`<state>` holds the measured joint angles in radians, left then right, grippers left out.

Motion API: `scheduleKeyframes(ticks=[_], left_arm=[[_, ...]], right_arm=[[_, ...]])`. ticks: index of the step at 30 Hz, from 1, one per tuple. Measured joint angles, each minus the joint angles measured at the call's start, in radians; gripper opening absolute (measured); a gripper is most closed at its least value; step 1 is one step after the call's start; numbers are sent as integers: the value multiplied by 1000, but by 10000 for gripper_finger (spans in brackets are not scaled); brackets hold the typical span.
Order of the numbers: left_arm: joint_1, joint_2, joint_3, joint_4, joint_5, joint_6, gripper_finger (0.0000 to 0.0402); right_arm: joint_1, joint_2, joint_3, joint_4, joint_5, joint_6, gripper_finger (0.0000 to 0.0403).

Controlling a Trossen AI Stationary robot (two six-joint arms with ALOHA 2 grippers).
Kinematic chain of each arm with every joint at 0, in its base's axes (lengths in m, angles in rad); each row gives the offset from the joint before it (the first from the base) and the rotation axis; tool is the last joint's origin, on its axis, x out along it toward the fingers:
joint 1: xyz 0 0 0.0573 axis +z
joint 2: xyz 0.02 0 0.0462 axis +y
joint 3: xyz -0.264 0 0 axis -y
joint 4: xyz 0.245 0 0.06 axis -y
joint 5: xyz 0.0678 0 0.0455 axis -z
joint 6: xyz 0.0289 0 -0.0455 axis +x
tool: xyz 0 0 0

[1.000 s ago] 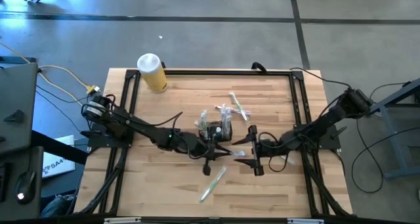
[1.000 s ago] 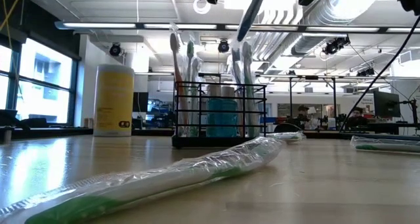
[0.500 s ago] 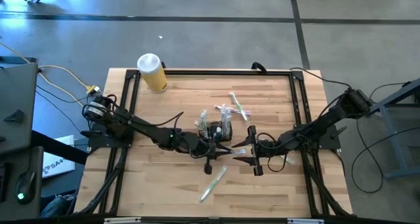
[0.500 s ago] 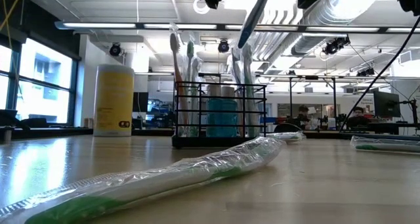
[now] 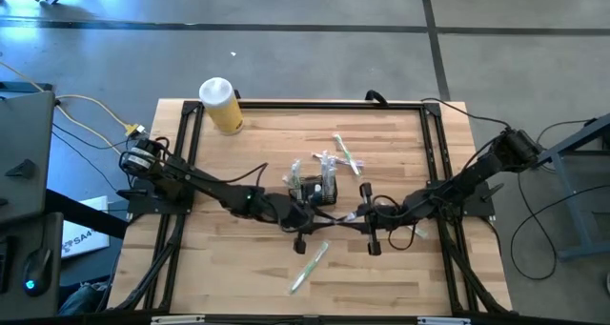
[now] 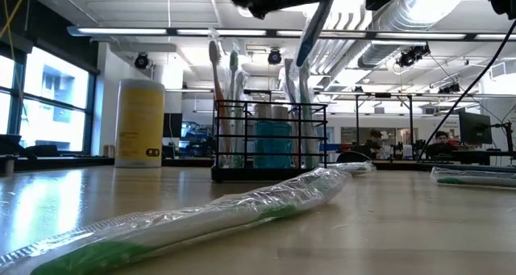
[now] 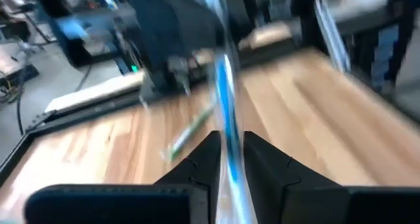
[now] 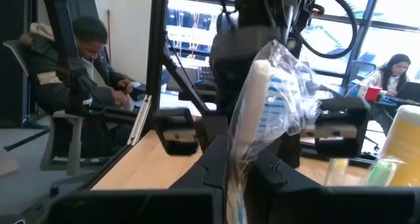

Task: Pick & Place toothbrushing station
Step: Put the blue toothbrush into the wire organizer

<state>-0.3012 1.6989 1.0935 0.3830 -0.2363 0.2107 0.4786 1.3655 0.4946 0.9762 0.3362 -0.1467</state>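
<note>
Wooden tabletop [image 5: 238, 158] of light planks, edged by a dark frame. Standing on it: a yellow cylinder with a white lid [image 5: 220, 105] at the far left corner, and the black mesh caddy [image 5: 315, 188] near the centre, upright, with toothbrushes standing in it. Lying flat: a green wrapped toothbrush [image 5: 309, 266] on the near side of the caddy, and further wrapped toothbrushes [image 5: 345, 154] just beyond the caddy, toward the far edge.

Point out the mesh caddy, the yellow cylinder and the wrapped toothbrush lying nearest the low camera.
mesh caddy [image 6: 270, 142], low view, front wire wall.
yellow cylinder [image 6: 140, 122], low view, middle of its side.
wrapped toothbrush [image 6: 242, 206], low view, plastic wrap mid-length.
</note>
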Motion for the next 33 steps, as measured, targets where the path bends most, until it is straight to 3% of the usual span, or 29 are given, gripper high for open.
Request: scheduleKeyframes(ticks=[4,8,16,22,27,33], left_arm=[[0,0,0,-53,67,40,85],[0,-9,0,-57,62,20,118],[-22,-133,0,-258,-147,-60,152],[-56,-229,-2,-497,-394,-241,152],[-80,-245,-3,-578,-510,-320,152],[-94,-244,-3,-591,-515,-321,152]], right_arm=[[3,0,0,-28,-1,0,14],[15,-1,0,-34,13,-18,13],[97,-62,0,-121,410,-94,13],[102,-105,0,-158,536,-95,13],[18,-108,0,-170,530,-49,13],[-113,-107,0,-270,337,109,12]])
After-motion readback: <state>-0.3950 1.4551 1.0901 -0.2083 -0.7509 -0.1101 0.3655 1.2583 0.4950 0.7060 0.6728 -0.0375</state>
